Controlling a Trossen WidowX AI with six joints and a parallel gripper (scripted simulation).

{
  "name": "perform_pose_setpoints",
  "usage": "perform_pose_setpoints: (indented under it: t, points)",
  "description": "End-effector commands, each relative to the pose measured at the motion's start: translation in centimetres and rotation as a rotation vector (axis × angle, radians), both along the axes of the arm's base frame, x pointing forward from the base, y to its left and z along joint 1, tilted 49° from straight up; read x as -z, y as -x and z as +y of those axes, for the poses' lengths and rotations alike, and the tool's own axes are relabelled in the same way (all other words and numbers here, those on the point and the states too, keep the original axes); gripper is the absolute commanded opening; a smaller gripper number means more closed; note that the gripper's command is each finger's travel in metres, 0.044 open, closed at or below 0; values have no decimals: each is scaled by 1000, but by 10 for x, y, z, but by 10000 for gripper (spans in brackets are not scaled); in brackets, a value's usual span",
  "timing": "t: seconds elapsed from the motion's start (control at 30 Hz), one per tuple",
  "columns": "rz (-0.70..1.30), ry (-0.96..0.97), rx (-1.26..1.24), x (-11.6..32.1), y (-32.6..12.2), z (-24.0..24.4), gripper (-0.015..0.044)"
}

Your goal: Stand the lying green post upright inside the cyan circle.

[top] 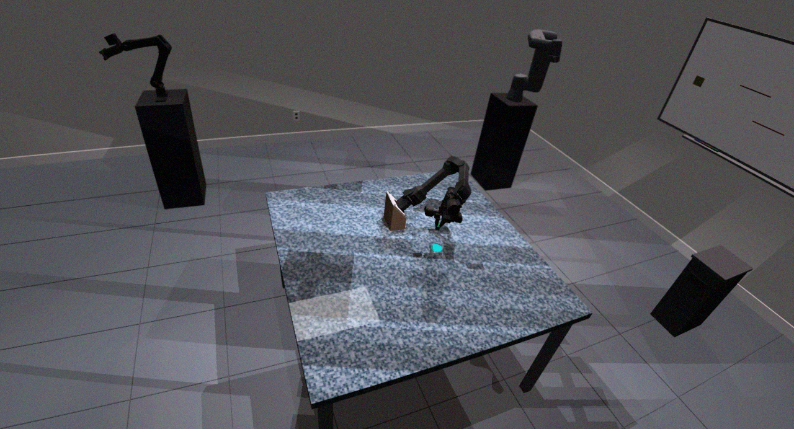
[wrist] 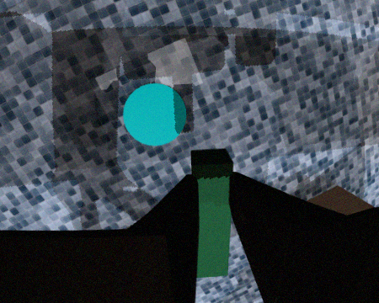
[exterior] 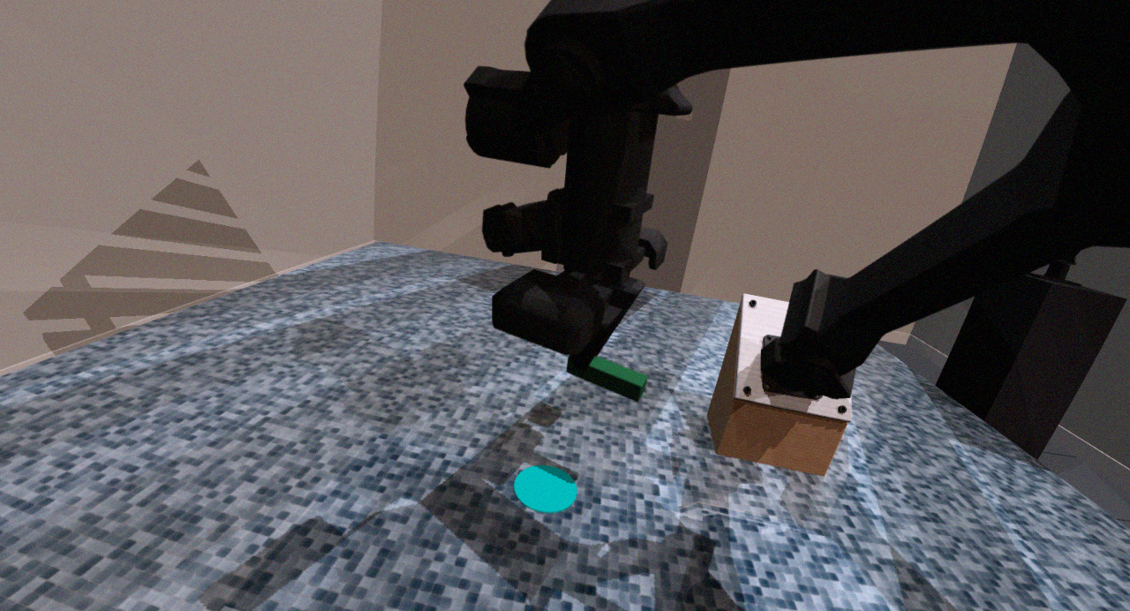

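The green post [exterior: 617, 376] [wrist: 214, 227] is held near one end by my gripper [exterior: 580, 362] [wrist: 210, 183], which is shut on it. In the exterior view the post lies nearly level, its free end pointing right toward the wooden base block, and it appears to be above the table. The cyan circle [top: 437, 248] [exterior: 545, 489] [wrist: 149, 114] is flat on the table; nothing stands on it. In the wrist view it is ahead and to the left of the post's near end. In the top view the post is mostly hidden by the fingers.
The arm stands on a wooden block [top: 393, 217] [exterior: 778, 441] with a metal top plate, to the right of the circle in the exterior view. The speckled table [top: 444, 327] carries a pale rectangle [top: 333, 312]. Pedestals with other arms stand beyond the table.
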State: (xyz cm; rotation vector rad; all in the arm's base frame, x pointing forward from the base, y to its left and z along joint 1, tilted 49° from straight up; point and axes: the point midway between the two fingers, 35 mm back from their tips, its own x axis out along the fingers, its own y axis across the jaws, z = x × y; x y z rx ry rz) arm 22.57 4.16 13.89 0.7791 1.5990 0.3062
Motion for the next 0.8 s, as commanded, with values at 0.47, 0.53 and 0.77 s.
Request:
perform_pose_setpoints:
  t: [0.47, 0.53, 0.77]
  points:
    - [6, 118, -18, 13, 10, 4, 23]
    - [5, 130, -19, 14, 11, 4, 23]
    - [-2, 174, -22, 17, 13, 5, 23]
